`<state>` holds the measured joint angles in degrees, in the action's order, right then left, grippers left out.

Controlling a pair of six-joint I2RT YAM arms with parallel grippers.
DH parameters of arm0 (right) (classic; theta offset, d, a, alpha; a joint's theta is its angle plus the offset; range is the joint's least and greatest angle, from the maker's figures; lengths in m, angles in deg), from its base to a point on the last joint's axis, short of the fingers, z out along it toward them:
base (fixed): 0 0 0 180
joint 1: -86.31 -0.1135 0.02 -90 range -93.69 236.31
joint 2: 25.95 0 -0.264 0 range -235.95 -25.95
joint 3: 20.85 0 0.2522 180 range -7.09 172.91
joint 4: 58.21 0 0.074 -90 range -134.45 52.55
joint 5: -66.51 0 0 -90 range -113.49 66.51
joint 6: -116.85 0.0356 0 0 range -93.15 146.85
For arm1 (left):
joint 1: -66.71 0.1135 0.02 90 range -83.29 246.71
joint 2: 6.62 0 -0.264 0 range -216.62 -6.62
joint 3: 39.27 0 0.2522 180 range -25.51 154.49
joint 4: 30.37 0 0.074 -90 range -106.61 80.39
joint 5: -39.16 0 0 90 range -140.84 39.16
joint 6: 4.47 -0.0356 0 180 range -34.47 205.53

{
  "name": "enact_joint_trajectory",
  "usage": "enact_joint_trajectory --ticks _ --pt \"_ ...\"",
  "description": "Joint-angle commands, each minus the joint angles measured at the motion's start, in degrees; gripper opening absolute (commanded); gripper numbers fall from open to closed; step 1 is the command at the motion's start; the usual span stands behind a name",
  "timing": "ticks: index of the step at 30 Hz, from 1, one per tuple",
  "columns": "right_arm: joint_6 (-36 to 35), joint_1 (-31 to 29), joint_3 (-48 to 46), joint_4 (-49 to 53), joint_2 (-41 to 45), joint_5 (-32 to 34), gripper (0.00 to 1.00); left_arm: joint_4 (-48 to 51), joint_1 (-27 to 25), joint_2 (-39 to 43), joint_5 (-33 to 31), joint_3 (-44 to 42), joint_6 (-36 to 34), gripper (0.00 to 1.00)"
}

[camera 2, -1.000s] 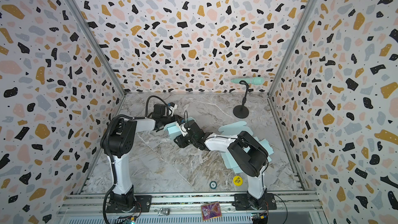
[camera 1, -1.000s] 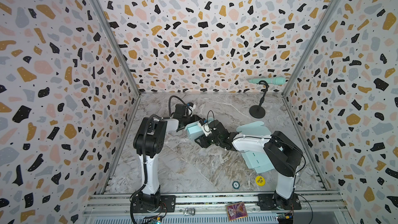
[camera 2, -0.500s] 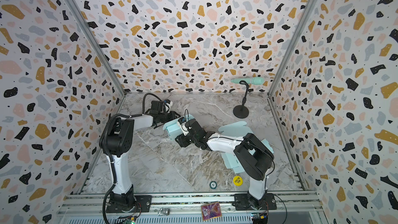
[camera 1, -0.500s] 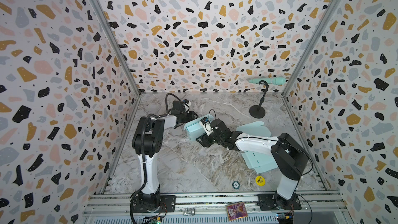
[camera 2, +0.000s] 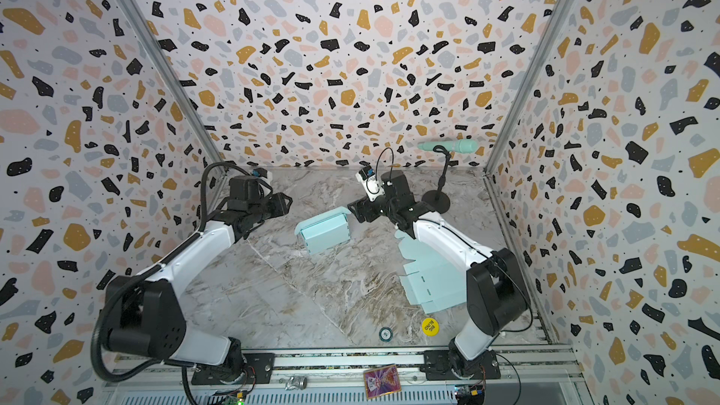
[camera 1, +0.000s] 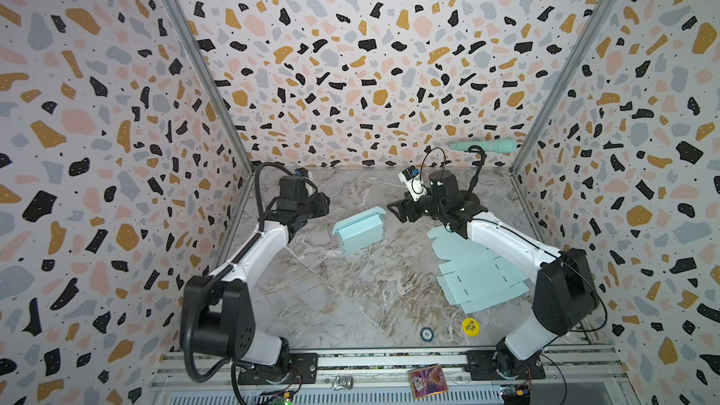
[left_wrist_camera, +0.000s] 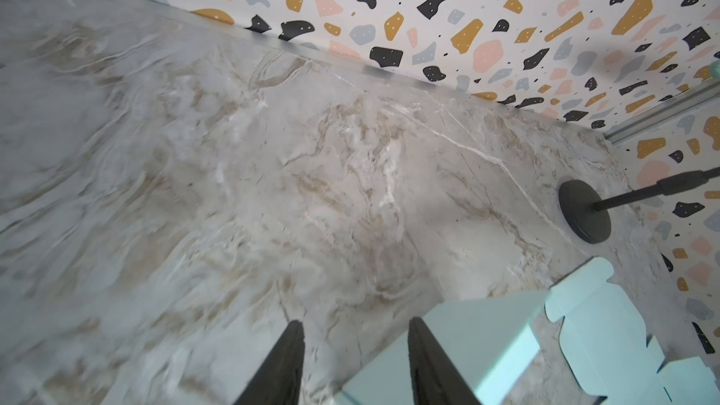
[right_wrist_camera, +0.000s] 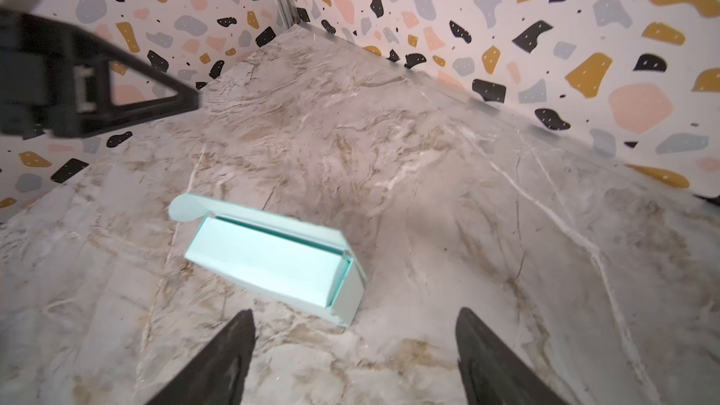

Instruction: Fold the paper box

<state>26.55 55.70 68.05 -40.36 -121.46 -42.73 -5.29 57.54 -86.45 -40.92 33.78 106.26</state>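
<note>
The paper box is seen lying on the desk, about midway across and toward the back, already folded into shape. A rounded tab is seen poking out at one end of the lid, and a dark slit is shown along the lid edge in the right wrist view. From this the closing is judged nearly done, not quite sealed.

The box is flanked, not held. The left fingers are parted with bare desk and a corner of the box seen between them. The right fingers are spread wide, with the box ahead of them and clear of both tips. In both top views the box is found between the two arms, each set of fingers near a far corner.

In the left wrist view one finger is crossed over the box's edge. Contact there cannot be settled, though a gap is suggested from above.

For the step judged in hand, a clean let-go, the fingers should be drawn straight off so nothing is snagged. If the lid is to be pressed home, the box should be braced from one side while the tab is eased in, since thin card is easily creased.
</note>
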Motion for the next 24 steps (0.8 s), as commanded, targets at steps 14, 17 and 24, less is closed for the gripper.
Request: enact_joint_trajectory --ticks 14,17,24 --pt "-13.41 1.21 15.96 13.48 -15.22 -10.30 0.77 5.37 -5.73 8.49 0.05 -9.80 -1.01 0.52" --pt "-13.21 0.68 16.45 13.28 -15.65 -10.31 0.74 3.73 -6.74 6.90 0.68 -9.30 -0.98 0.49" --pt "-13.67 -1.08 19.38 14.55 -18.02 -9.57 0.66 3.06 -8.03 3.36 -0.29 -7.72 -2.11 0.41"
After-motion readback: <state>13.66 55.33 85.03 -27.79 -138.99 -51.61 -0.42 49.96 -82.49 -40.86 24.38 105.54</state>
